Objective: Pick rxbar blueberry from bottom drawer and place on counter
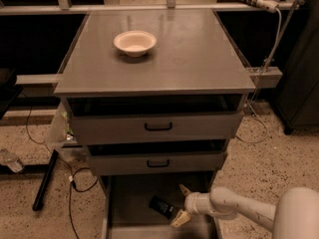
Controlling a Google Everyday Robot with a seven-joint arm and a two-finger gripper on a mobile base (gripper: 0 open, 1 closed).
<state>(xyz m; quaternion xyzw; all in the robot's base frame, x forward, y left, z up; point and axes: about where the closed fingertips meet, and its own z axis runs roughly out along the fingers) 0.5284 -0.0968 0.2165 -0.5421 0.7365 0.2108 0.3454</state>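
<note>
The rxbar blueberry point(162, 206), a small dark bar, lies flat on the grey floor of the open bottom drawer point(134, 198), near its middle. My gripper point(182, 204) reaches into the drawer from the right on a white arm. Its two pale fingers point(180, 218) are spread apart, just right of the bar and pointing at it, with nothing held. The counter point(199, 59) is the wide grey top of the cabinet above.
A cream bowl point(134, 42) stands on the counter at the back left. The two upper drawers with black handles point(158, 127) stick out slightly above the bottom drawer. Cables and a black leg point(45, 180) lie on the speckled floor at left.
</note>
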